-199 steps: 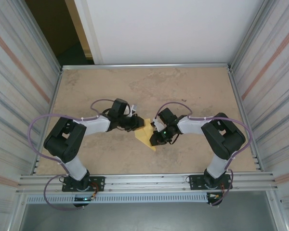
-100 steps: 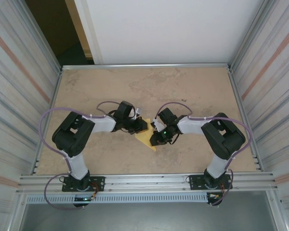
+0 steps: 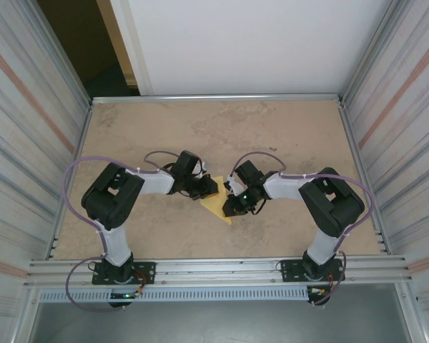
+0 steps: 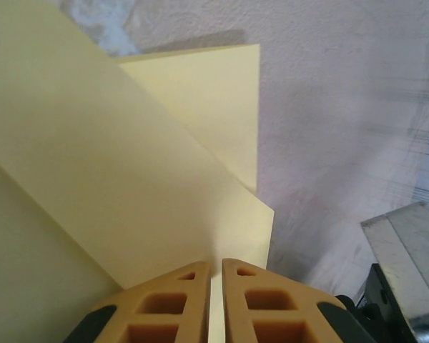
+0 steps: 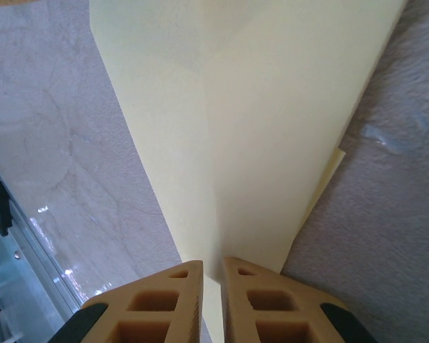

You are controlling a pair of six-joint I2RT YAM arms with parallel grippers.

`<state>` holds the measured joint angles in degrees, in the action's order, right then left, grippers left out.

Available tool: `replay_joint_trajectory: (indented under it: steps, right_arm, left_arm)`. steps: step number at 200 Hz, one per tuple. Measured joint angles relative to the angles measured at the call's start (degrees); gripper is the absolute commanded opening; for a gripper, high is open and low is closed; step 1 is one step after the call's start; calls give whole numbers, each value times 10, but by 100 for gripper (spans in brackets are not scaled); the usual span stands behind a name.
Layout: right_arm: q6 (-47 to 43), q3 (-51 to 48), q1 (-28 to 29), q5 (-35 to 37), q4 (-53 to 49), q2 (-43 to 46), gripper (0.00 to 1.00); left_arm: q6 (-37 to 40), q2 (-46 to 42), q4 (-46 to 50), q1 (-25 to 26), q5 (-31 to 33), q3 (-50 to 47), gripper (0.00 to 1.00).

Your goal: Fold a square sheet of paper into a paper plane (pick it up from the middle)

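The left gripper (image 4: 216,267) has its two tan fingers pressed almost together at the bottom centre of the left wrist view. A thin pale strip of the sheet of paper (image 4: 129,157) is caught in the slit between them. From there the sheet, folded into overlapping layers, spreads over the left and upper middle of the frame, with one square corner near the top centre.

In the right wrist view the right gripper (image 5: 212,266) stands the same way (fingers nearly closed, the paper nipped between them). The yellow paper runs up to the top edge with a crease down its middle.

From above, the two grippers face each other just below the centre of the table (image 3: 164,128). The paper shows as a yellow wedge between them, its tip pointing down the frame just beyond the right gripper.
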<state>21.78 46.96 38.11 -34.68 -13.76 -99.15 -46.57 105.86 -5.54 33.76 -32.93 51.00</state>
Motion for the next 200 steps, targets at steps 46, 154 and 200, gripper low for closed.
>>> replay_joint_trajectory:
  steps: [46,154,200]
  right_arm:
    - [0,-3,0,1,3,2,14]
    - [121,-85,-13,35,88,197,26]
    - [216,-96,27,112,144,196,15]
  left_arm:
    - [0,2,11,0,5,3,13]
    - [-4,5,11,-1,11,3,13]
    - [-15,5,8,-2,13,3,13]
